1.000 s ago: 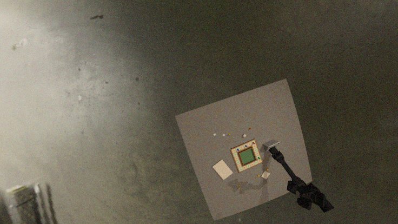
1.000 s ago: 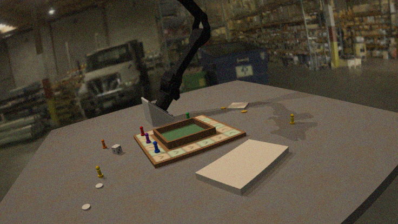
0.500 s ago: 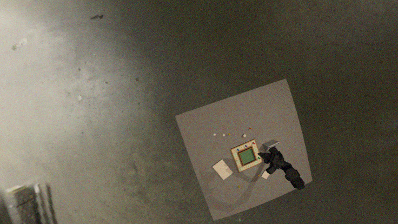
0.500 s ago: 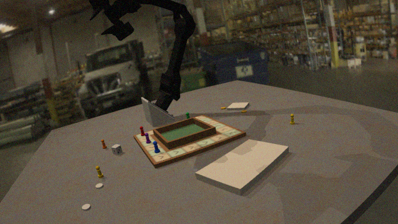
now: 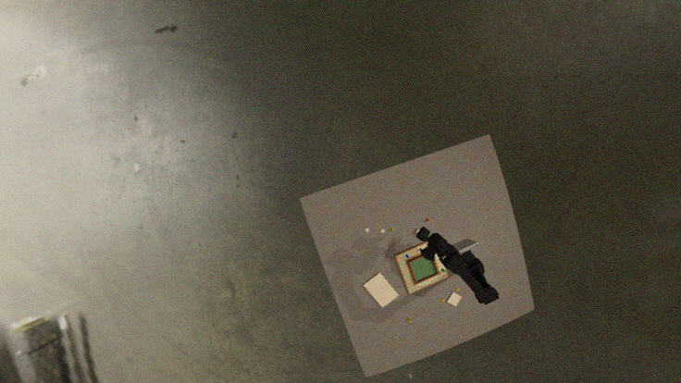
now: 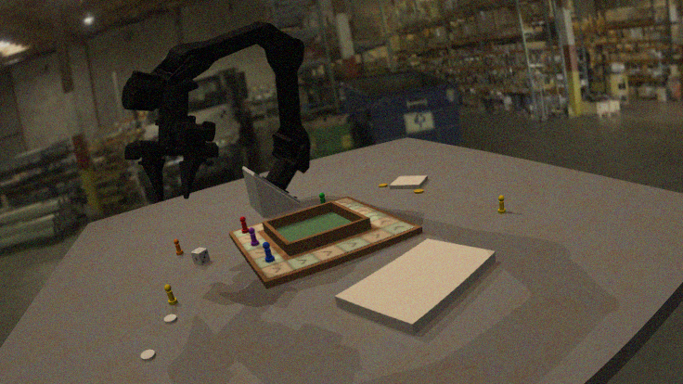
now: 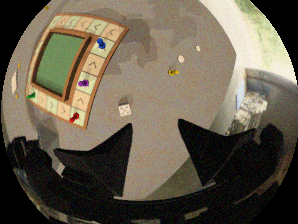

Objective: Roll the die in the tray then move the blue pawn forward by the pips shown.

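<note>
Gripper (image 6: 169, 195) on the black arm hangs up in the air pointing down, fingers partly apart with nothing between them, well above the grey table top (image 6: 548, 248) and off past the board's far-left corner.

Going big to small: the large flat cream slab (image 6: 415, 281) lies in front of the board, apart from it. The square wooden game board with arrow tiles (image 6: 329, 252) holds the brown-walled, green-floored tray (image 6: 315, 225) in its middle. A smaller cream card (image 6: 407, 181) sits at the far side with two yellow discs beside it.

The small white die (image 6: 199, 255) rests on the table just left of the board, near an orange pawn (image 6: 177, 246). In the wrist view the die (image 7: 124, 110) shows just ahead of the left fingertip.

The blue pawn (image 6: 268, 251) stands upright on the board's near-left edge, next to a purple pawn (image 6: 252, 236) and a red pawn (image 6: 244, 224). A green pawn (image 6: 322, 197) is on the far edge.
</note>
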